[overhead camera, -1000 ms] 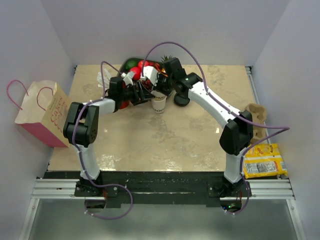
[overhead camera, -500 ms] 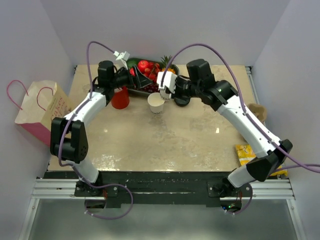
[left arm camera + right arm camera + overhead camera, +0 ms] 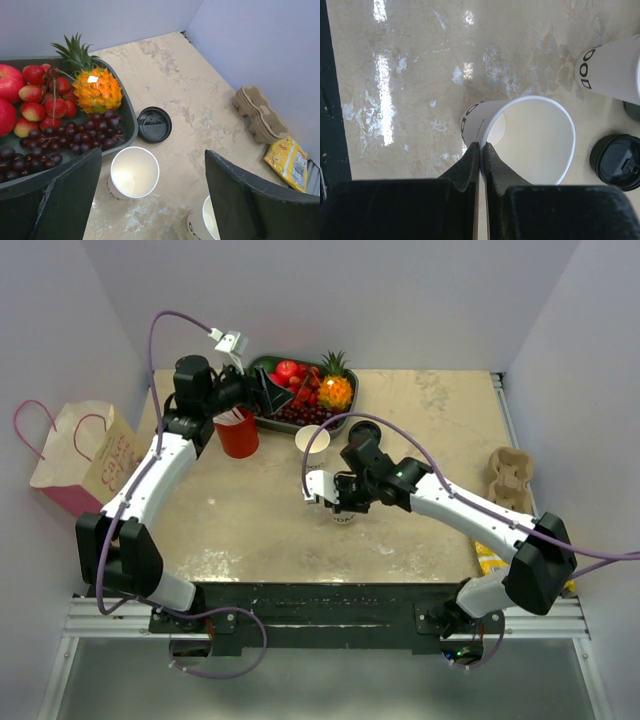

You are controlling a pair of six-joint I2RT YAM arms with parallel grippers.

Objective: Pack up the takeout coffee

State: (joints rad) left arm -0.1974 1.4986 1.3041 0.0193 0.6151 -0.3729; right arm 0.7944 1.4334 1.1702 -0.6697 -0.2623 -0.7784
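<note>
White paper, pinched thin: the right claw (image 3: 480, 145) is clamped on the wall of a lidless cup (image 3: 532, 135), the rim caught between its fingers. That hold suits an open cup with nothing on top to grab. This cup is well in front of the fruit tray (image 3: 129, 117), toward the near side of the surface (image 3: 250, 520); whether it rests there or is lifted I cannot tell. A second lidless white cup (image 3: 134, 172) stands just off the tray's front edge. The black lid (image 3: 154, 124) lies flat just beside the tray's right corner. So the coffee to be packed is in pieces, I judge: neither cup wears the lid, and I cannot tell which one it belongs to. Above the tray the left claw (image 3: 152, 200) hangs with its fingers wide apart, holding nothing, probably free to take the lid.
</note>
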